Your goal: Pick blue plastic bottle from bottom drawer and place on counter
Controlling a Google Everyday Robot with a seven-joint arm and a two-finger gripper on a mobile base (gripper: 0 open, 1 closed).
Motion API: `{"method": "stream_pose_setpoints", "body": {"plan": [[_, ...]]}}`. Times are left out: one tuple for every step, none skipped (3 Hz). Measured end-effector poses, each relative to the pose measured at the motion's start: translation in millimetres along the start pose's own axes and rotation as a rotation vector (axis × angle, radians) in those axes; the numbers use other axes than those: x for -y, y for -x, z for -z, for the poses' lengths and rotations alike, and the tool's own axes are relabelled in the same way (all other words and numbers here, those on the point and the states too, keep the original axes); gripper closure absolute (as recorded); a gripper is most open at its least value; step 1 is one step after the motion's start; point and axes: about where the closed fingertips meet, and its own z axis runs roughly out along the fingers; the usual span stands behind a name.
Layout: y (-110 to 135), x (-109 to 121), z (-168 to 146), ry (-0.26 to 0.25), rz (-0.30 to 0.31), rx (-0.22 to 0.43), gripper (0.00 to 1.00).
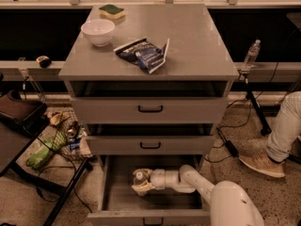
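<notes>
Three drawers point(188, 111) point(188, 145) point(117, 216), two bottles point(138, 177) point(252, 54), one tool point(141, 186) inside the bottom drawer point(160, 202).

The gripper point(141, 184) is sitting inside the bottom drawer point(109, 197), against the bottle point(138, 176), with bare drawer bottom showing to its left and front. The middle drawer point(150, 144) is overhanging the bottom drawer's rear. High above the bottom drawer, the counter point(202, 51) is showing bare surface on the right, while a bowl point(98, 31), a sponge point(112, 11) and a snack bag point(141, 54) are crowding the left.

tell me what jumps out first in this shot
The white arm stretched into the open bottom drawer, with its gripper right at a small bottle inside. Next, the grey counter above, with a white bowl, a blue snack bag and a sponge on it.
</notes>
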Motion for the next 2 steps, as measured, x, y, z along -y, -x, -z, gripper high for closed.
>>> {"method": "stream_pose_setpoints", "body": {"plan": [[36, -2, 27, -0.004, -0.028, -0.016, 1.00], [101, -11, 69, -0.017, -0.059, -0.035, 1.00]]}}
